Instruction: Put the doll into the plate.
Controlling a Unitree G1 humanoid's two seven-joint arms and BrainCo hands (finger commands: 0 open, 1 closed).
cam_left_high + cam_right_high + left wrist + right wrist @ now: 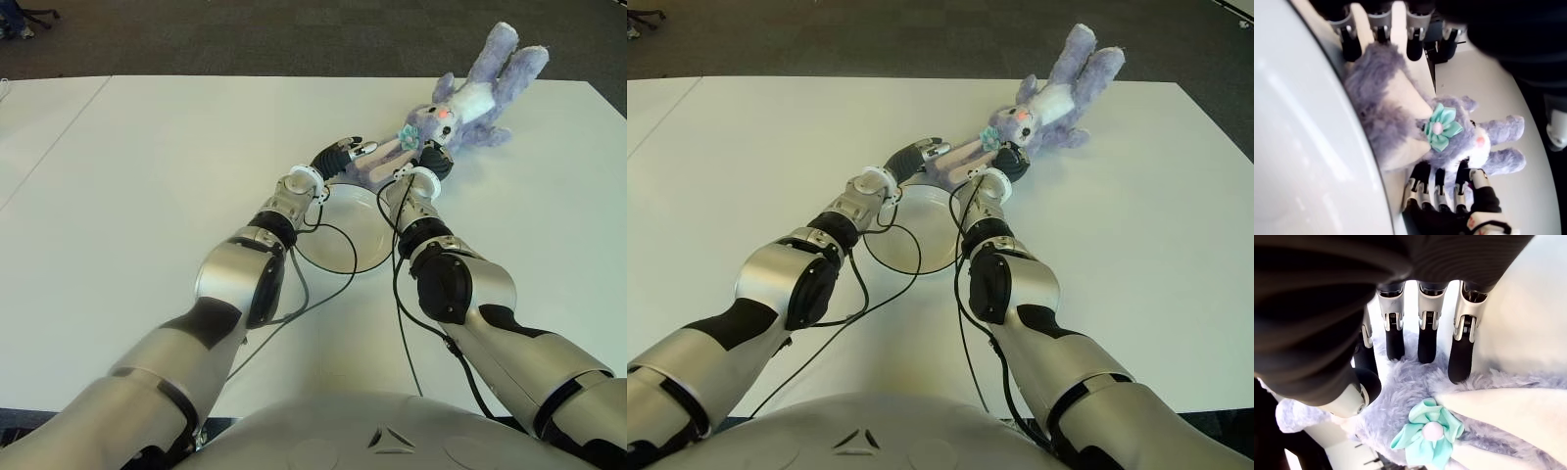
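A purple and white plush rabbit doll (470,103) with long ears and a mint-green fabric flower (1441,127) is seen lying on the white bench (147,157), just beyond the far rim of the round white plate (348,235). The doll's body and legs stretch away toward the far right edge of the bench, while its ears reach back toward the plate. None of the doll is inside the plate.

The left hand (345,154) is placed against the ears on the doll's left side, its fingers (1414,44) spread open. The right hand (431,162) is set against the head from the opposite side, with its fingers (1427,340) touching the plush beside the flower. The doll is thus between both hands.
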